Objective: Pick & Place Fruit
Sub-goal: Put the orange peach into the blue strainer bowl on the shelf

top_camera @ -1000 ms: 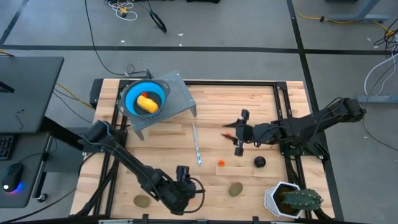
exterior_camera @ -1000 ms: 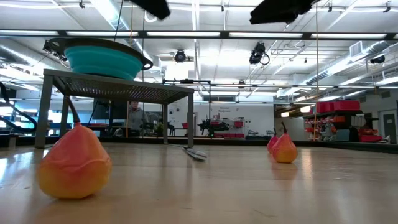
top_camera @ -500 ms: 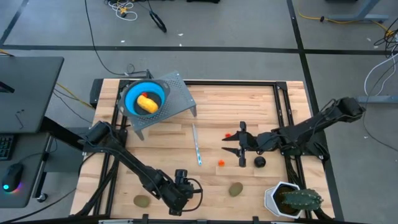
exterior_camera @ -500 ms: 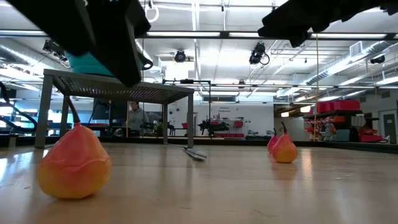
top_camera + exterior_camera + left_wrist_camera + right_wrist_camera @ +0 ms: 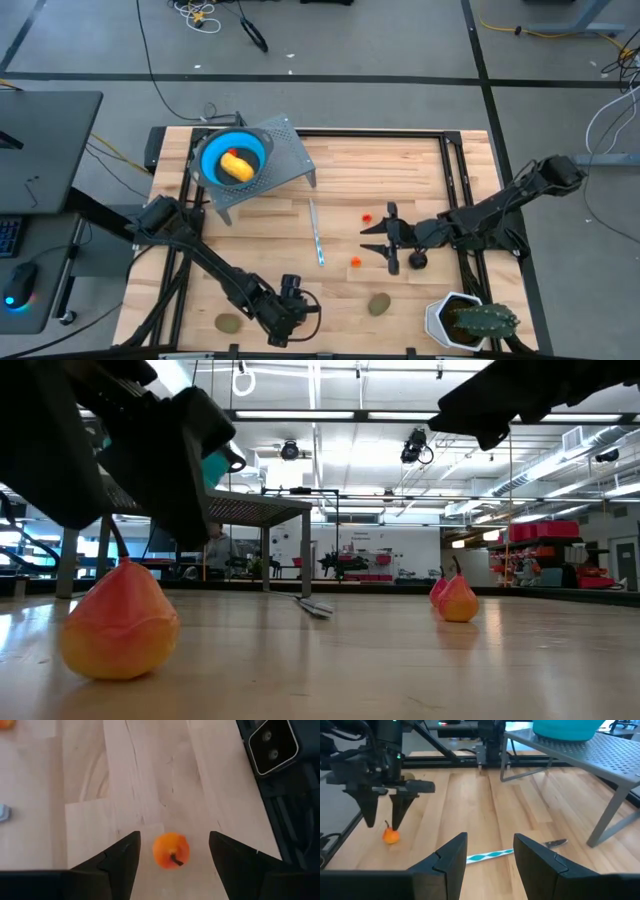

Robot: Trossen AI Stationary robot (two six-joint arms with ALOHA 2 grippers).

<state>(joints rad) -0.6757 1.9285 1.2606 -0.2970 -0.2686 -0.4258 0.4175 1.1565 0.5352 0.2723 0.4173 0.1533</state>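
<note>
Spanning a bright workshop, the wooden table (image 5: pixel 400 170) carries both arms, each with fingers spread, grasping nothing

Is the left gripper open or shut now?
Open. The left gripper has its fingers apart, either side of a small orange fruit on the table.

Bare wood either side of the small orange fruit (image 5: pixel 170 850) gives the left hand (image 5: pixel 172 862) room; nothing crowds it

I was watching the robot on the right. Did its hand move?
Yes. In the high view the right hand moved toward the near edge of the table, closer to the potted cactus. It now sits beside the black ball.
</note>
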